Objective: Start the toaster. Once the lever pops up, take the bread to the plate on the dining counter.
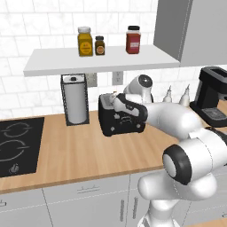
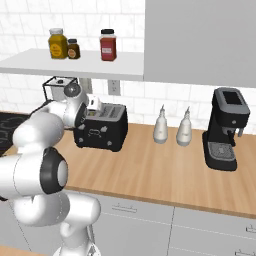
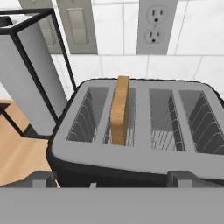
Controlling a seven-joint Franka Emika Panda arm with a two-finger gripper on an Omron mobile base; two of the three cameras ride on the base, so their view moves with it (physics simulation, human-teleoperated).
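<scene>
Two finger tips of our gripper [image 3: 112, 180] sit at the near edge of the hand view, spread wide apart with nothing between them. In the left base view the gripper [image 1: 116, 103] hovers at the near top edge of the toaster [image 1: 119, 117], our white arm reaching across the counter [image 1: 80, 150] to it.

Just past the tips lies the toaster [image 3: 144, 131], black with a grey top and four slots. The bread [image 3: 120, 109] stands on edge in the second slot from the left in the hand view, its brown crust rising above the top. The other three slots show bare wire racks.

Left of the toaster, in the hand view, stands a paper towel roll [image 3: 33, 83] in a black wire holder; the left base view shows it [image 1: 75, 99] upright on the counter, with a black cooktop [image 1: 17, 146] further left.

In the right base view, two white bottles [image 2: 172, 126] stand to the right of the toaster [image 2: 102, 127], and a black coffee machine [image 2: 223, 130] beyond them.

Behind the toaster, the tiled wall carries an outlet [image 3: 157, 24] and a switch [image 3: 78, 26]. Above, a white shelf [image 1: 102, 60] holds three jars [image 1: 108, 42].
</scene>
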